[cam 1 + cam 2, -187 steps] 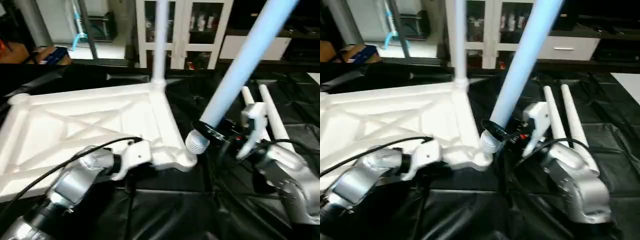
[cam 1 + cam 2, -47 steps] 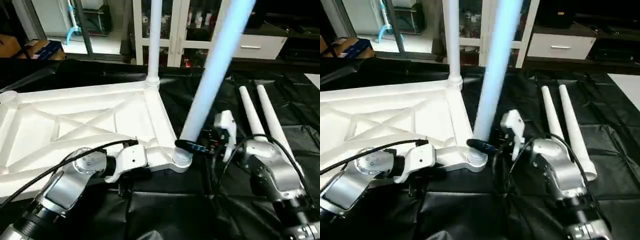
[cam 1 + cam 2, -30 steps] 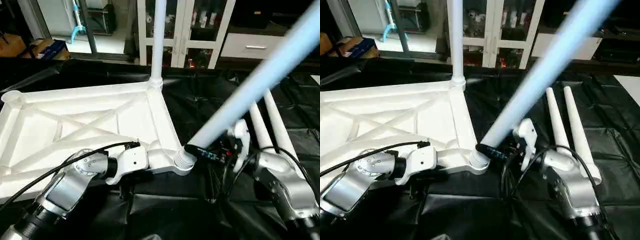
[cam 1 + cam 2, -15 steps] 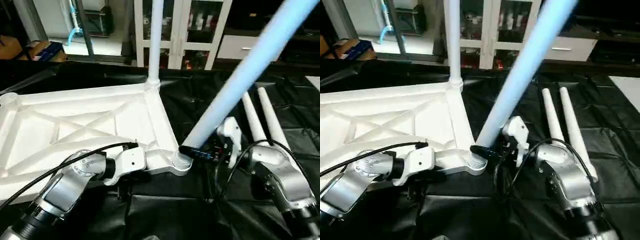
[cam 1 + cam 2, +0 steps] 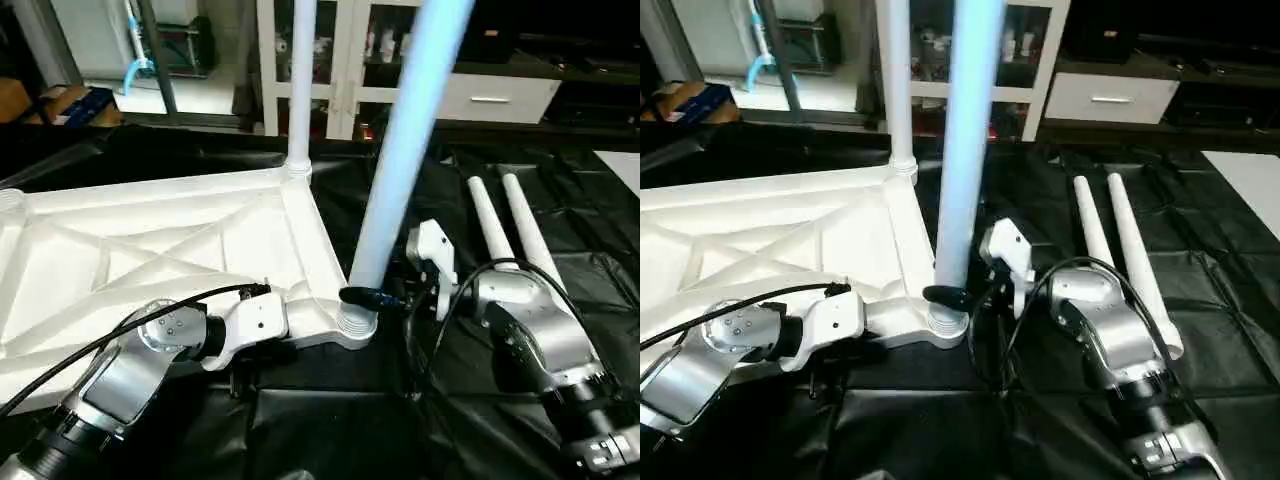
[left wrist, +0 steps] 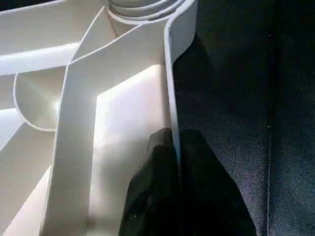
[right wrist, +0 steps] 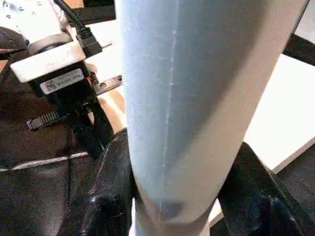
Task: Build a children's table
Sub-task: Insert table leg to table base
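- The table top (image 5: 150,250) lies ribs-up on the black-covered counter (image 5: 560,230); the left hand (image 6: 172,162) pinches its rim wall near the corner.
- The right hand (image 5: 948,296) is clamped around a leg (image 5: 965,140) standing almost upright in the near corner socket (image 5: 946,322).
- Risk: any lean could cross the leg's ribbed end in the socket and jam it.
- A thin rim grip may slip, letting the top skid.
- Two spare legs (image 5: 1120,250) lie beside the right arm and could be knocked.

Table top (image 5: 150,240): white, X-ribbed. Legs (image 5: 965,120): white, bluish cast. Desk cover (image 5: 330,430): black. Forearms (image 5: 1110,335): silver. Fingers (image 7: 110,196): black. Cabinet (image 5: 350,60): white.
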